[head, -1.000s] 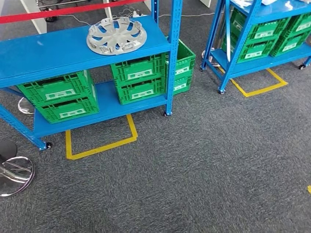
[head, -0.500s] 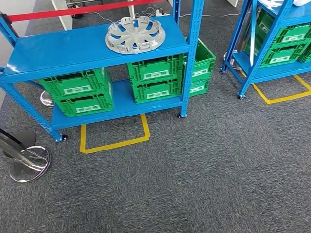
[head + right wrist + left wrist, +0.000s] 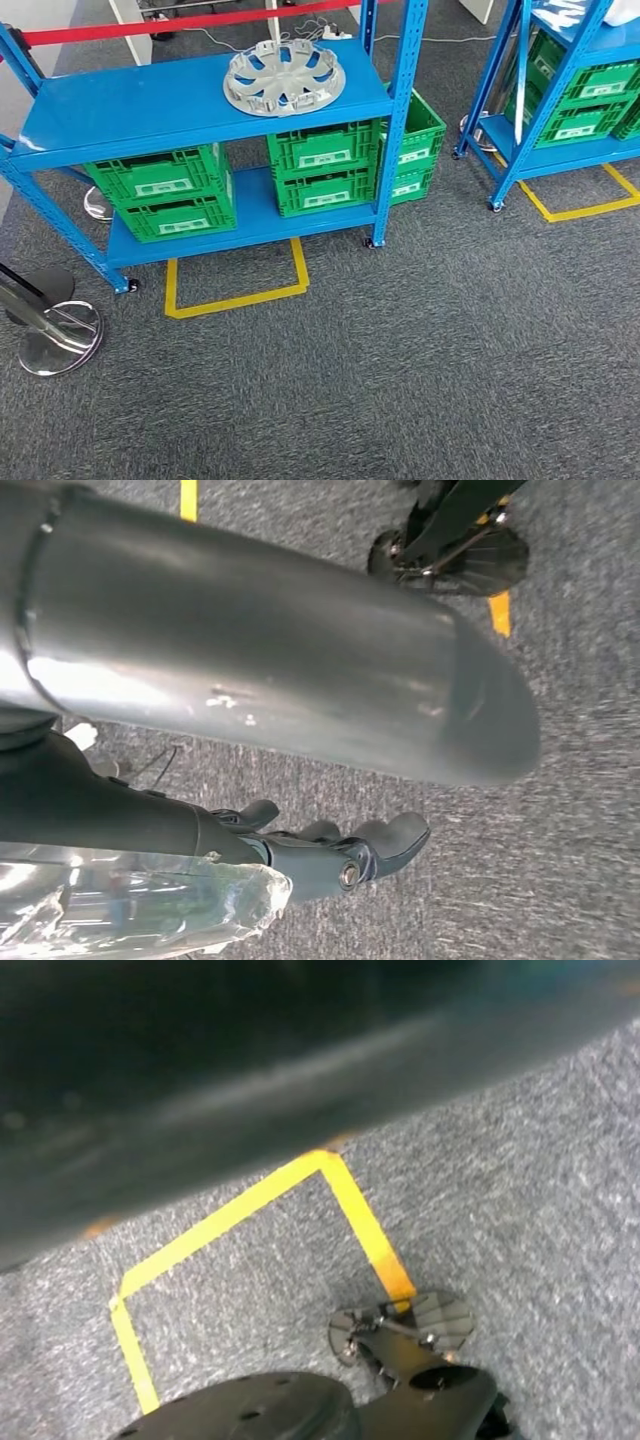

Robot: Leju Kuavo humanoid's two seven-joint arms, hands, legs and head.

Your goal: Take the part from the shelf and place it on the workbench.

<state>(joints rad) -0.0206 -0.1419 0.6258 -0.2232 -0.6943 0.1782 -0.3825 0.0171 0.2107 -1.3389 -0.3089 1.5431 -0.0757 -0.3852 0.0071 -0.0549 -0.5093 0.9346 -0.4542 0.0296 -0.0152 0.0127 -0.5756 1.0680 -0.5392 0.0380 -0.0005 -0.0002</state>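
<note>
As I read the feeds from near to far, I log the following. Right hand (image 3: 332, 855): seen from its wrist camera above grey carpet (image 3: 423, 360), fingers (image 3: 392, 838) loosely extended, a little apart, holding nothing. Left hand: I cannot tell how its fingers lie from the left wrist feed. Floor, near: chrome stanchion base (image 3: 59, 338) at the left; a yellow tape outline (image 3: 238, 290) in front of the shelf (image 3: 151, 105). Shelf, blue, two tiers: green crates (image 3: 170, 195) stacked on the lower tier. Part (image 3: 284, 77): a silver wheel cover, lying flat on the upper tier toward its right end, untouched. Far: red barrier strip (image 3: 151, 25) behind the shelf; second blue rack (image 3: 543, 110) with green crates at the right.
</note>
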